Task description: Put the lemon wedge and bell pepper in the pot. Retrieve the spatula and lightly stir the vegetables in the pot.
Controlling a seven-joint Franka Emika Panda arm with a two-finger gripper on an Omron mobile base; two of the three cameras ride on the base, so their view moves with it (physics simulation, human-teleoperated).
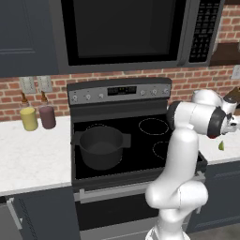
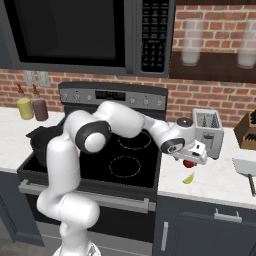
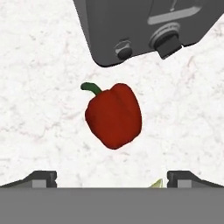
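The red bell pepper [image 3: 114, 116] lies on the white counter with its green stem pointing away from me, just in front of the toaster. My gripper [image 3: 112, 179] hovers directly over it, open, with its fingertips [image 3: 41, 178] spread wide on either side and nothing between them. In the right base view the gripper [image 2: 192, 159] hangs just above the bell pepper [image 2: 188, 163], and the small yellow-green lemon wedge [image 2: 188, 178] lies a little nearer the counter's front edge. The dark grey pot [image 1: 101, 145] stands on the stove's front left burner. Far right on the counter lies the spatula [image 2: 246, 169].
A toaster [image 2: 207, 131] stands right behind the pepper, and a knife block [image 2: 248, 131] is further right. A yellow jar [image 1: 28, 118] and a maroon jar [image 1: 47, 116] stand on the left counter by the brick wall. A microwave hangs above the stove [image 1: 140, 140].
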